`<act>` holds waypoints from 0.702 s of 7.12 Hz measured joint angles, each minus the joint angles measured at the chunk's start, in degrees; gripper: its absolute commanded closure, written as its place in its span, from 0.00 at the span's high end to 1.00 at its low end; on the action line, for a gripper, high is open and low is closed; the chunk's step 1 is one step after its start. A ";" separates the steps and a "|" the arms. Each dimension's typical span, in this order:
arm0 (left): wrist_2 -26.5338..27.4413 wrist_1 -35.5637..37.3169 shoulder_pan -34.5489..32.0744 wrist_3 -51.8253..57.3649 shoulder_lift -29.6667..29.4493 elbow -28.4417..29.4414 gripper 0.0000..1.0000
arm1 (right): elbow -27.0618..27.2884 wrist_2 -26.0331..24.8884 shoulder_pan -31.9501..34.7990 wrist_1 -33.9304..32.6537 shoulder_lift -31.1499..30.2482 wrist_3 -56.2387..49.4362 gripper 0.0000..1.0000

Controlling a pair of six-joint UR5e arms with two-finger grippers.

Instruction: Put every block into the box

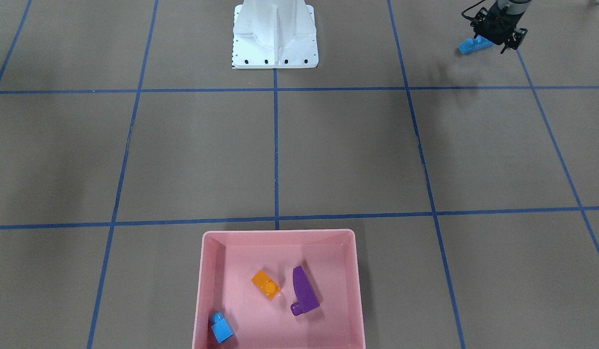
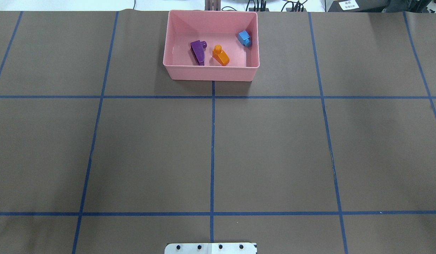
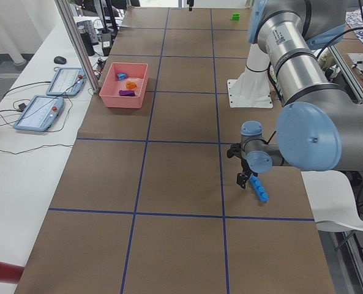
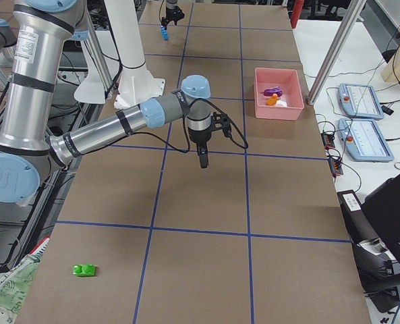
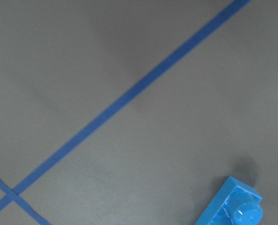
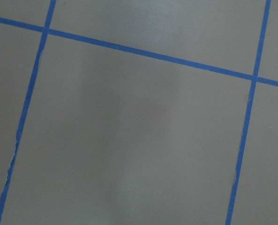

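Since the long blue brick [image 1: 474, 46] looks light, stiff and glossy, you'd pinch its long sides mid-length. The left gripper [image 1: 498, 41] hangs at its end, wide open. The right gripper [image 4: 202, 160] is likewise wide open.

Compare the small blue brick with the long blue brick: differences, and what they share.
The small blue brick is short and blocky; the long blue brick is longer and flatter. The small blue brick lies in the pink box; the long blue brick lies on the table, far outside it. Both are glossy blue.
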 measured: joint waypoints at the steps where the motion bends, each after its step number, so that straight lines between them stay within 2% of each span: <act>1: 1.07 0.50 2.51 -1.28 0.01 0.05 0.99 | -0.16 0.00 0.03 0.00 -0.05 -0.03 1.00; 2: 2.08 1.20 4.98 -2.86 -0.05 0.10 0.98 | -0.33 0.01 0.05 0.00 -0.09 -0.04 1.00; 4: 2.95 1.87 10.26 -7.18 -0.31 0.32 0.69 | -0.47 0.01 0.05 0.00 -0.12 -0.05 1.00; 5: 3.04 1.98 11.81 -8.39 -0.50 0.46 0.61 | -0.50 0.01 0.06 0.00 -0.12 -0.05 1.00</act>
